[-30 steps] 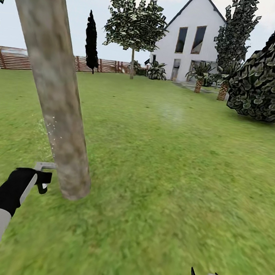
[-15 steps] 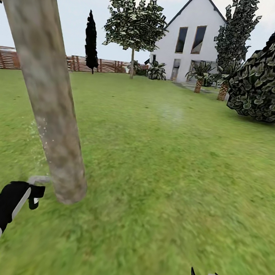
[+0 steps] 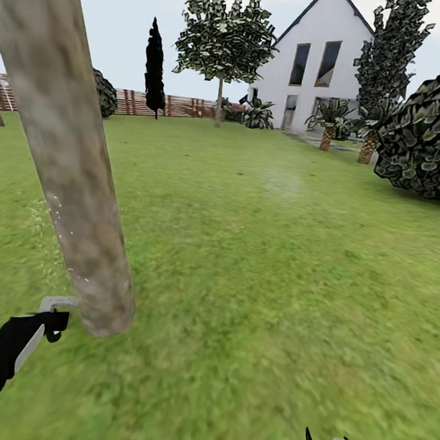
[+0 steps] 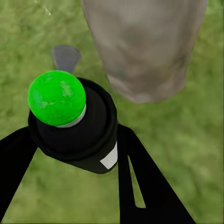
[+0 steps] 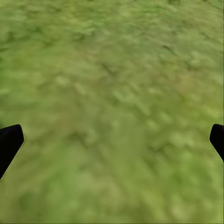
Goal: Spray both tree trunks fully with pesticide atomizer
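Left pincer (image 4: 70, 154) clenched on the pesticide atomizer (image 4: 74, 123), nozzle just beside the base of the grey-beige tree trunk (image 3: 65, 143) flecked with pesticide (image 3: 53, 206); right pincer (image 5: 112, 140) released over lawn (image 3: 276, 266); best swept slowly upward, nozzle square to bark.

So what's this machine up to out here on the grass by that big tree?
It is spraying a tree. Its left gripper holds a pesticide atomizer, a black can with a green cap, low beside the base of a thick grey-beige tree trunk. A haze of pale pesticide specks hangs by the trunk's near side. The right gripper is open and empty over the lawn, taking no part in the work.
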